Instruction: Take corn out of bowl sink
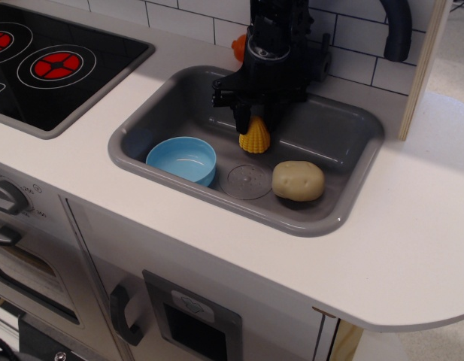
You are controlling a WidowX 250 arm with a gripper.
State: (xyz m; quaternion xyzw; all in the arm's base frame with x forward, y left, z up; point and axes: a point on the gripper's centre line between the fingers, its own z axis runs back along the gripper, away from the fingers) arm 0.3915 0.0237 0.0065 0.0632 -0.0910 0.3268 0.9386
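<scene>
The yellow ribbed corn (254,138) hangs tip-up between my black gripper's (254,126) fingers, low over the floor of the grey sink (344,218), near its middle. The gripper is shut on the corn's narrow top. The light-blue bowl (182,159) sits empty on the sink floor at the left, well apart from the corn. Whether the corn touches the sink floor cannot be told.
A beige potato (298,180) lies in the sink right of the round drain imprint (247,180). An orange toy (238,48) peeks out behind the arm by the black faucet (393,30). The black stove (51,64) is at the left. A wooden panel (426,68) stands at the right.
</scene>
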